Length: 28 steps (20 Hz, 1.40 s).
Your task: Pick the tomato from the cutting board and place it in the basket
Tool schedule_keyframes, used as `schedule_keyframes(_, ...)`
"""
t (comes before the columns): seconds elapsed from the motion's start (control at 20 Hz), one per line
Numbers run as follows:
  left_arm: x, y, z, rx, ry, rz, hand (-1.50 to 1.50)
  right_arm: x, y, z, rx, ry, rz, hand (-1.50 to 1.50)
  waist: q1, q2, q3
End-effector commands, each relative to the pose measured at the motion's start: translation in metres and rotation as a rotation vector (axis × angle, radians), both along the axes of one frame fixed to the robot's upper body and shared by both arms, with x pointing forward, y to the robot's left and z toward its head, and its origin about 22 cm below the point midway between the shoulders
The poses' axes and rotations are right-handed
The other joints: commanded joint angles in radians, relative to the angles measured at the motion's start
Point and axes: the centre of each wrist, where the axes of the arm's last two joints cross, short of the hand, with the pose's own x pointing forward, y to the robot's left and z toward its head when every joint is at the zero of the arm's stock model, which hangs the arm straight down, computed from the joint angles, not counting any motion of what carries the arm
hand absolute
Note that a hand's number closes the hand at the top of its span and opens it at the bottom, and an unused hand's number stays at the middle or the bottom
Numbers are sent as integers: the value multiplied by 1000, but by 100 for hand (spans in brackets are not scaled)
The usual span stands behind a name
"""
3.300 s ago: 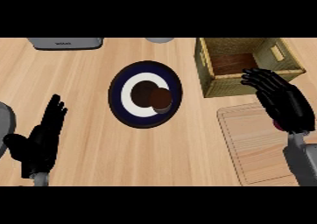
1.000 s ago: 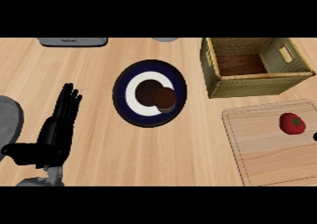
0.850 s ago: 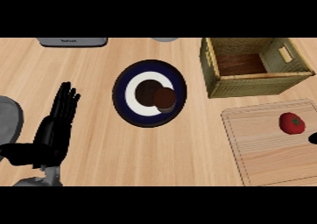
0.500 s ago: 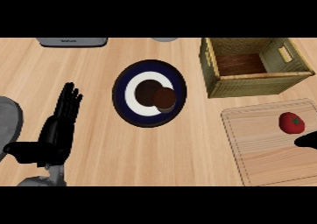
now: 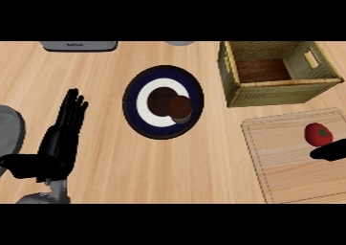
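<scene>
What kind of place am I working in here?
Most likely a kitchen counter: a wooden worktop holding a cutting board with a tomato on it, a dark-rimmed plate with brown food, and a woven basket behind the board.

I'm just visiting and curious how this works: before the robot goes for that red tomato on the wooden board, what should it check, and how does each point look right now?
1. Round red tomato sits on the light wooden cutting board: ok.
2. Right hand is beside the tomato: ok, just below it at the view's right edge.
3. Right hand's fingers are round the tomato: not ok, not yet.
4. Olive woven basket is open on top: ok.
5. Black left hand is out of the way: ok, open at the left.
</scene>
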Motion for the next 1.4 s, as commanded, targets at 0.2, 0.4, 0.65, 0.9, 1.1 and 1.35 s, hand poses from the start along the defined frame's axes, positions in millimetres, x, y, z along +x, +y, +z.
schedule_keyframes(0.2, 1, -8, -7, 7, 0, 18, 0, 16, 0, -27, -14, 4, -14, -150, 1, 0, 0)
schedule_keyframes(0.4, 13, -10, -17, 4, 8, 2, 0, 5, -4, -15, 4, 11, -24, -150, -4, 0, 0)
schedule_keyframes(0.65, 1, 6, -13, 4, 7, 2, 0, 13, -26, -41, 20, 52, -35, -150, 0, 0, 0)
schedule_keyframes(0.9, -13, -2, 0, 0, 3, 7, 0, 9, -12, -62, 31, 62, -43, -150, 0, 0, 0)
schedule_keyframes(1.1, 6, -3, -4, 0, -3, -2, 0, 12, -15, -56, 38, 63, -29, -150, -3, 0, 0)
schedule_keyframes(1.35, 17, -2, -11, 7, 4, 0, 0, 21, -22, -57, 47, 74, -23, -150, -2, 0, 0)
